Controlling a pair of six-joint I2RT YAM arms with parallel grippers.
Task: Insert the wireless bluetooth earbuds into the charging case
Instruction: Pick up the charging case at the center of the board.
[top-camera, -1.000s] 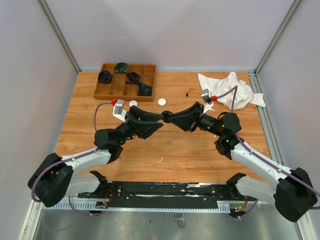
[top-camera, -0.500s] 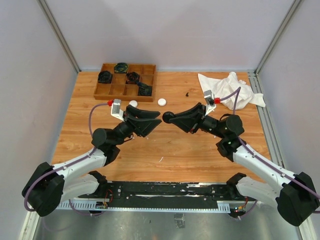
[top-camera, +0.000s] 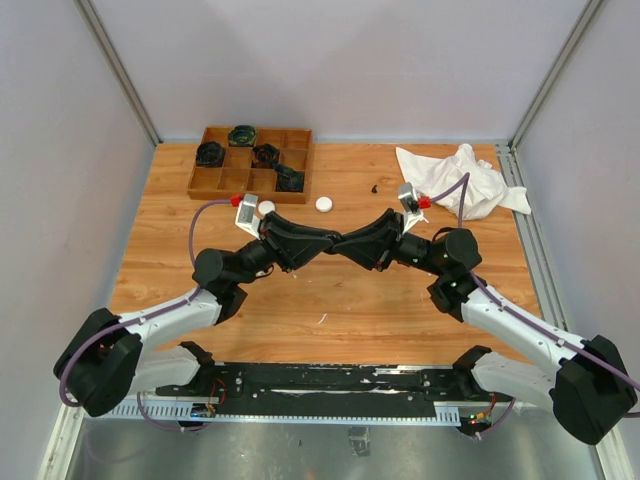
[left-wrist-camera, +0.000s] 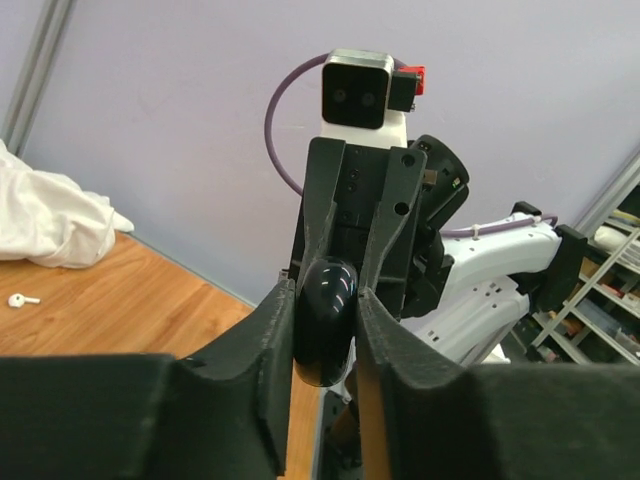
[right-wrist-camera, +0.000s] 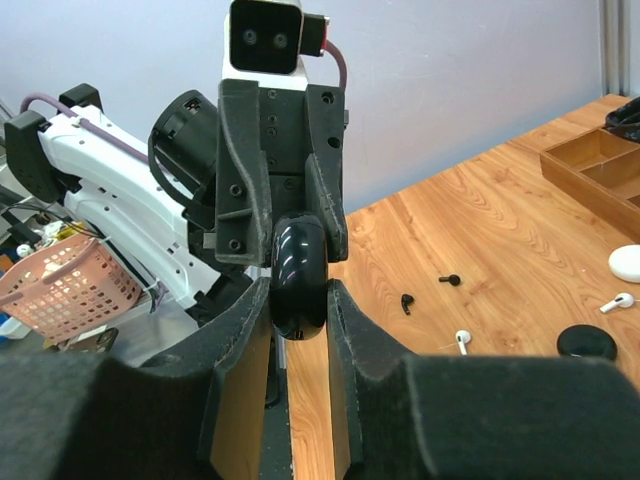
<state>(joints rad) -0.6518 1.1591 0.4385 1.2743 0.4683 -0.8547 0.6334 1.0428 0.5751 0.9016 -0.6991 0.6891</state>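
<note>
Left pincer (top-camera: 327, 240) returned beside right pincer (top-camera: 347, 243); both clamp black charging case (right-wrist-camera: 298, 265), well inside table (top-camera: 380, 300) edges

Wood-grain table (top-camera: 350, 295) between plain pale lilac walls (top-camera: 340, 60), with metal corner posts (top-camera: 118, 70).

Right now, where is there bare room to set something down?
Free: table left of the left gripper, in front of the tray; also right of the right gripper, in front of the cloth. Crowded: centre, both grippers clamped on the black case.
</note>
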